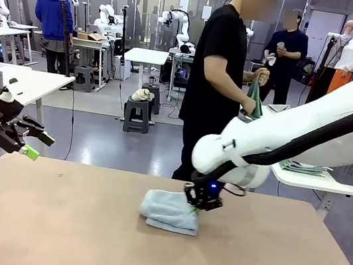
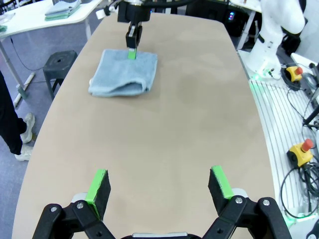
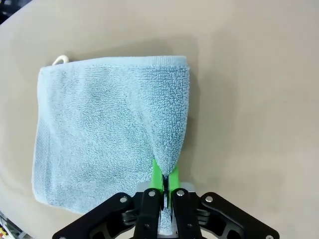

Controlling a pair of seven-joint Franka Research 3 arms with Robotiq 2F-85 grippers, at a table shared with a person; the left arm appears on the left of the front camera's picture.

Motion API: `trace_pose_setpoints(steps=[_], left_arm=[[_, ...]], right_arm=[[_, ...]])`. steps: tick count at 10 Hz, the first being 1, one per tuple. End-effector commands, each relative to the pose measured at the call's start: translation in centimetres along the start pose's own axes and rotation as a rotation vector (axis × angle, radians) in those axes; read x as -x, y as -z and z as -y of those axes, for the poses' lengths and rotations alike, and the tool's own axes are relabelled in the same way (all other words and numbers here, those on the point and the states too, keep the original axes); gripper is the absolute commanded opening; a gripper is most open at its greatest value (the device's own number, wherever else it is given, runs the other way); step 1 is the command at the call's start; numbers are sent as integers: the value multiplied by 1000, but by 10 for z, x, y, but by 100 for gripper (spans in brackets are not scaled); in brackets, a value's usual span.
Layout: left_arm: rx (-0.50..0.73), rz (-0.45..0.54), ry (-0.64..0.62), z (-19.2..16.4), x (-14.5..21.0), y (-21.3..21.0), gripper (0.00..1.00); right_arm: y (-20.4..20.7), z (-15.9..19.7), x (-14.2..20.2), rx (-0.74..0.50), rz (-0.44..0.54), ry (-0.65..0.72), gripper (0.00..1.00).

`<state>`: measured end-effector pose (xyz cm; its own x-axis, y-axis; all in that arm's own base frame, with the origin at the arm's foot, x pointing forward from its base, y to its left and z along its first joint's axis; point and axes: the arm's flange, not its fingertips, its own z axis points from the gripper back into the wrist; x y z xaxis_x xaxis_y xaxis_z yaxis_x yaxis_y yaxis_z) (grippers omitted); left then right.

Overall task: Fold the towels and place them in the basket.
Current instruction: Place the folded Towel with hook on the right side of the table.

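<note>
Tan and broad, the table (image 1: 48, 220) carries one of the towels, the pale blue-grey towel (image 1: 167, 212), lying folded into a thick square directly under the right gripper (image 1: 197, 206). Seen from the right wrist, the right gripper (image 3: 163, 172) has its jaws pressed together on a raised ridge of terry at the near edge of the cloth, so that only a thin pinch of fabric sits between the green pads. The rest of the blue-grey towel (image 3: 104, 129) spreads flat ahead of the fingers and off to their left, with its small white corner loop (image 3: 60, 59) at the far left corner, resting on the bare table (image 3: 249, 74). The left gripper (image 1: 33, 143) hangs above the table's left edge, well apart from the cloth, with its jaws spread wide and nothing between them. Its own camera shows the left gripper (image 2: 158, 174) over bare tabletop (image 2: 174, 124), with the folded towel (image 2: 124, 72) far ahead and slightly left of its fingers, and the right gripper (image 2: 132, 50) coming down onto that towel's far edge. Beyond the table a person (image 1: 215, 78) in black stands side-on, both hands (image 1: 249, 106) holding the mint green towel (image 1: 256, 98) up in the air, well above and behind the right gripper.
</note>
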<state>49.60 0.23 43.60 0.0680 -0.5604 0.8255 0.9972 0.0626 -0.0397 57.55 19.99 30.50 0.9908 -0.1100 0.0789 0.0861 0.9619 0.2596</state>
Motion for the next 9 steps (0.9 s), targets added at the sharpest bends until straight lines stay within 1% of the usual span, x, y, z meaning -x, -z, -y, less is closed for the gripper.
trace_pose_setpoints(steps=[1, 3, 6, 7, 8, 9], left_arm=[[0, -4, 3, 0, 0, -1, 100], [0, -4, 3, 0, 0, -1, 100], [0, -4, 3, 0, 0, -1, 100], [0, -4, 3, 0, 0, -1, 100], [0, -4, 3, 0, 0, -1, 100], [0, -4, 3, 0, 0, -1, 100]], right_arm=[[-19, 75, 1, 16, -13, -54, 5], [-30, 148, -19, 19, -10, -51, 5], [-54, 249, -55, 41, 27, -41, 5], [-61, 270, -68, 57, 41, -37, 5], [-66, 287, -77, 79, 34, -32, 5], [-72, 299, -84, 80, 33, -37, 5]])
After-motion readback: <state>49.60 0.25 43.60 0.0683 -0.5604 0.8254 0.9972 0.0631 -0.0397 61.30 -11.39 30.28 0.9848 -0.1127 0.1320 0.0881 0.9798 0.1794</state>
